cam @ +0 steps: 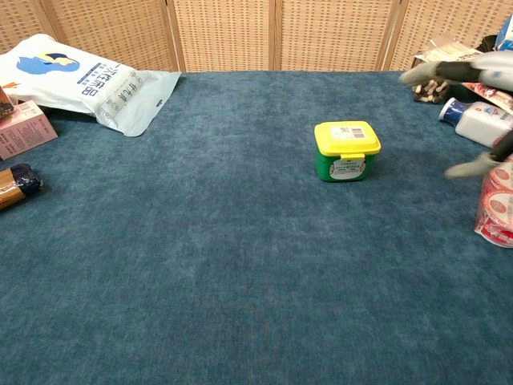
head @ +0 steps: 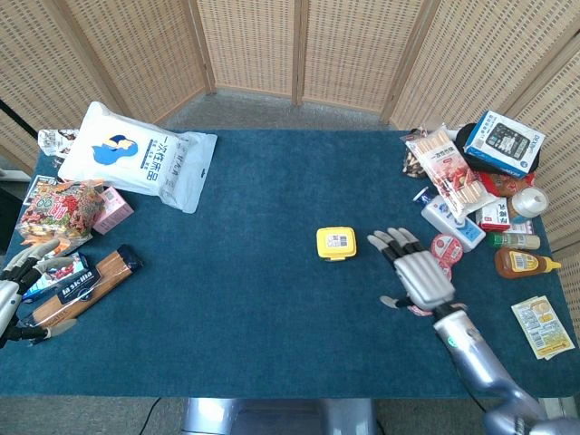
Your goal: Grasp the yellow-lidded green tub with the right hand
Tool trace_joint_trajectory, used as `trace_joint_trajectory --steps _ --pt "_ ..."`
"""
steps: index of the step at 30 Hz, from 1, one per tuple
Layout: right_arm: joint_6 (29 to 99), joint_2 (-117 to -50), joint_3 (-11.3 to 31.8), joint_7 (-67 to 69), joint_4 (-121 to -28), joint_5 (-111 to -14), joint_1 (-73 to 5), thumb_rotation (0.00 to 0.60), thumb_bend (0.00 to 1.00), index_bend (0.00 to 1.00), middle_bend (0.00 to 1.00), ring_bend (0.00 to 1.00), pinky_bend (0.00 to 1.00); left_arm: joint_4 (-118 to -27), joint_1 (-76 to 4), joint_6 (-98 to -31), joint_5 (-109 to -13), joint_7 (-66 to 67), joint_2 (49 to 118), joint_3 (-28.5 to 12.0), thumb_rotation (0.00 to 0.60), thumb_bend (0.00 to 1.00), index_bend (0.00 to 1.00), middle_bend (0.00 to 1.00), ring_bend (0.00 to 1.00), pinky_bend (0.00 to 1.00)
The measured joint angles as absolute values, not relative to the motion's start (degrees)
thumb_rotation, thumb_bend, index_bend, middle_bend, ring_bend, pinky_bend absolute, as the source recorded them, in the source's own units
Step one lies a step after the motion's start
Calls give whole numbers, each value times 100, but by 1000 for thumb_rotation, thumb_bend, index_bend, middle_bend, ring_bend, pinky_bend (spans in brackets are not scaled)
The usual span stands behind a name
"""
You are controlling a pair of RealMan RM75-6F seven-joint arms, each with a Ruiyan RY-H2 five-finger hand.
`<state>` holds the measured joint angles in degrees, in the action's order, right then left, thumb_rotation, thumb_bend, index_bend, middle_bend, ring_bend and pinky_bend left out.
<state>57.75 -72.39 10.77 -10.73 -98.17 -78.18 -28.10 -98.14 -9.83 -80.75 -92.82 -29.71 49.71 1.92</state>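
Observation:
The green tub with a yellow lid stands upright near the middle of the blue table; the chest view shows the tub with its label facing me. My right hand hovers just right of it, fingers spread and empty, not touching it. In the chest view only that right hand's fingers show at the right edge. My left hand rests at the table's left edge, fingers spread, holding nothing.
Snack cups, a white bottle, a sauce bottle and boxes crowd the right side. A white bag, snack packs and a long pasta pack lie at the left.

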Motion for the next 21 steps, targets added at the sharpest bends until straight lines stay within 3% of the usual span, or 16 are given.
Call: trace_joint_trajectory --steps 8,14,21 --pt "5013 -8018 1529 -2470 -9668 -5647 -4002 600 0 0 0 0 0 -9718 -974 -8045 -9054 -3060 4969 121 600 0 226 0 0 0" --pt "4825 -8577 1617 -3248 -9136 -4342 -4856 600 0 0 0 0 0 -9697 -958 -8010 -8940 -3069 4964 81 600 0 226 0 0 0" --pt "4725 -8864 1543 -3276 -8569 -3927 -5178 600 0 0 0 0 0 -9691 -993 -7900 -8888 -3017 4988 55 600 0 227 0 0 0"
